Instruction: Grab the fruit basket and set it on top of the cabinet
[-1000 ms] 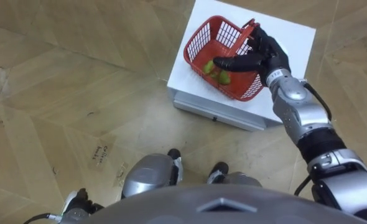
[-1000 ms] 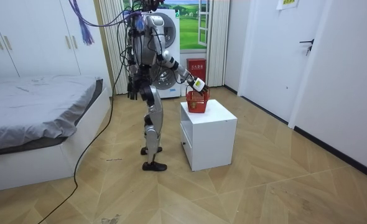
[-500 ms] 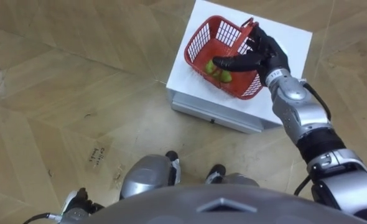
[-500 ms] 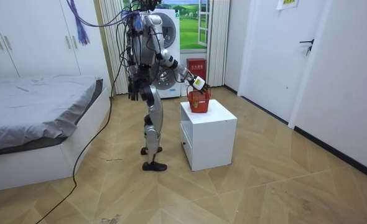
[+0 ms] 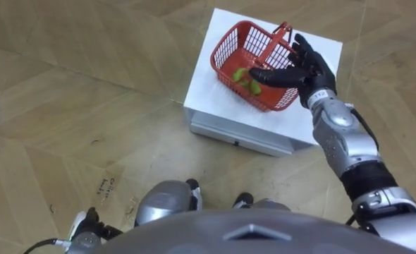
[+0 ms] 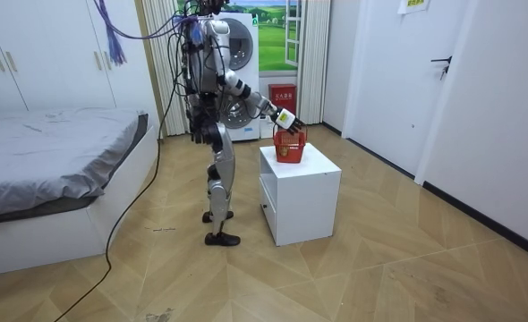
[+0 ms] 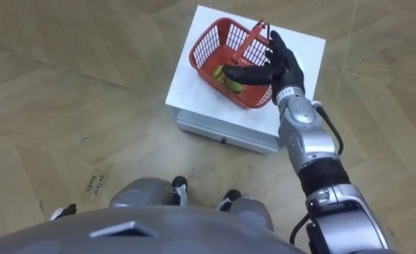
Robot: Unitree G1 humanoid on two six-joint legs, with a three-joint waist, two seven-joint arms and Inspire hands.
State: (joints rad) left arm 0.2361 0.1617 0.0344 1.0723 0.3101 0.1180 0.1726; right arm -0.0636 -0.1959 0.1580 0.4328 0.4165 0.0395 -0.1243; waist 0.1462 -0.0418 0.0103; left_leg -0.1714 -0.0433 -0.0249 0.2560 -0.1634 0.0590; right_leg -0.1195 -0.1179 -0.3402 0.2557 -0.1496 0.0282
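One black right hand [image 5: 308, 70], fingers spread straight just to the right of the raised handle, thumb reaching toward 9 o'clock over one red plastic mesh basket [image 5: 229, 48], two green fruits [image 5: 240, 75] inside, basket on one white box-shaped cabinet [image 5: 211, 95] at the robot's 1 o'clock, left hand [image 6: 195, 136] at its hip.

A white cabinet [image 5: 204, 88] (drawer [image 5: 243, 134] in front) stands on wood floor [image 5: 88, 85], red basket [image 5: 247, 49] above.

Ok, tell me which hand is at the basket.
The right hand: held open, it reaches over the red basket on the white cabinet. The left hand hangs low at the robot's side.
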